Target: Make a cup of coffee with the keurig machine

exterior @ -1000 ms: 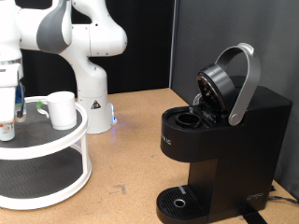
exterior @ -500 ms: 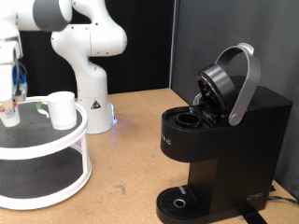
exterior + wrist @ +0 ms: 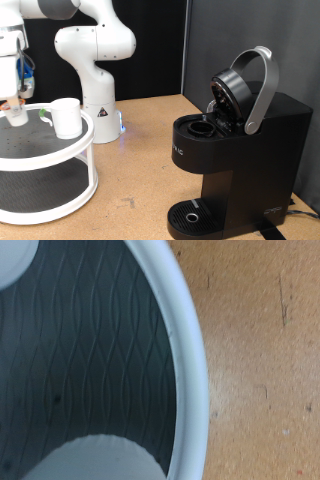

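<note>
Since 1 s ago the gripper (image 3: 17, 100) has risen and drifted toward the stand's centre, carrying a small white pod (image 3: 17, 112) pinched between its fingers. Cup (image 3: 66, 116) sits on white two-tier stand (image 3: 88, 135), top tier, near its right rim in exterior view. Keurig machine (image 3: 240, 140) at tabletop's right, lid up, pod chamber open. Step, by my read: pod pickup/transfer to brewer. Next move calls for clearing the cup.

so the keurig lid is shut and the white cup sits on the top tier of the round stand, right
Not quite. In the exterior view the keurig machine has its lid raised, pod chamber exposed. The cup does sit on the stand's top tier.
</note>
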`<control>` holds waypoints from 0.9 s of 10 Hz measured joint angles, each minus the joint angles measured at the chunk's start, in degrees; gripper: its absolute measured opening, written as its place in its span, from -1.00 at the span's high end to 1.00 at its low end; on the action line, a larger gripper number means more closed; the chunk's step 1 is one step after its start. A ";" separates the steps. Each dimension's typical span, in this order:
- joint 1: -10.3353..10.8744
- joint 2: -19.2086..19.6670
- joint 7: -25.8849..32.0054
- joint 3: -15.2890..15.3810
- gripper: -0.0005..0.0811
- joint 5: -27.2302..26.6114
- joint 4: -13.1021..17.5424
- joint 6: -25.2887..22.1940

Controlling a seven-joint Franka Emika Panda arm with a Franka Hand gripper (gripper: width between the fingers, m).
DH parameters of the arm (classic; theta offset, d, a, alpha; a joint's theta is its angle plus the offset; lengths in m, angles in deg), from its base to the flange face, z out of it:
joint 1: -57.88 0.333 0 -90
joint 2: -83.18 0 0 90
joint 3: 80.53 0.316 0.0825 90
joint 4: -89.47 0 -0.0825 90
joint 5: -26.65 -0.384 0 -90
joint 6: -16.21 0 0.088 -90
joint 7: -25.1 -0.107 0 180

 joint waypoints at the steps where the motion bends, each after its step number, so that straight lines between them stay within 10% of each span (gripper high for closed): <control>1: 0.96 -0.06 -0.10 0.11 -0.07 -3.88 0.18 -1.25; 5: 6.64 -0.39 -3.26 1.48 -0.07 -19.85 2.87 -3.75; 9: 7.74 -0.57 -5.72 2.82 -0.07 -23.58 3.87 -4.05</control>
